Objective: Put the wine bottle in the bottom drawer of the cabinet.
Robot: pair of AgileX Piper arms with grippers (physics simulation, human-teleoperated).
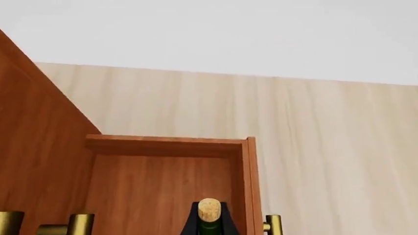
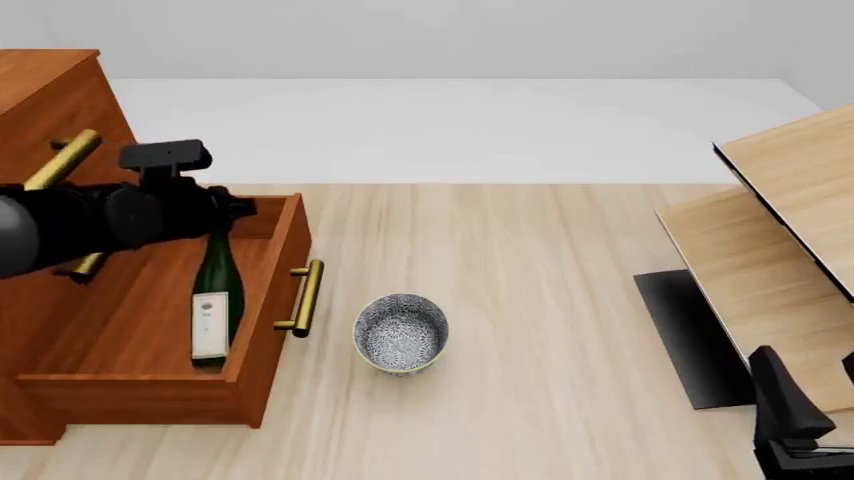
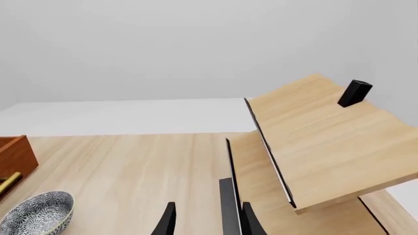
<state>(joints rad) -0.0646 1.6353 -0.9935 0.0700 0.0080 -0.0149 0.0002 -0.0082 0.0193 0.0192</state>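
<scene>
The wine bottle (image 2: 214,300) is dark green with a white label and stands inside the pulled-out bottom drawer (image 2: 134,345) of the reddish-brown cabinet (image 2: 54,100). My left gripper (image 2: 220,225) is shut on its neck from above. In the left wrist view the bottle's pale cap (image 1: 209,209) sits between the black fingers, above the drawer's floor (image 1: 163,181). My right gripper (image 2: 811,392) is low at the front right, far from the cabinet. Its fingers (image 3: 168,221) are apart with nothing between them.
A speckled grey-white bowl (image 2: 400,333) sits on the table just right of the drawer's brass handle (image 2: 304,297). Pale slanted boards (image 2: 787,210) and a black mat (image 2: 687,340) occupy the right side, close to the right arm.
</scene>
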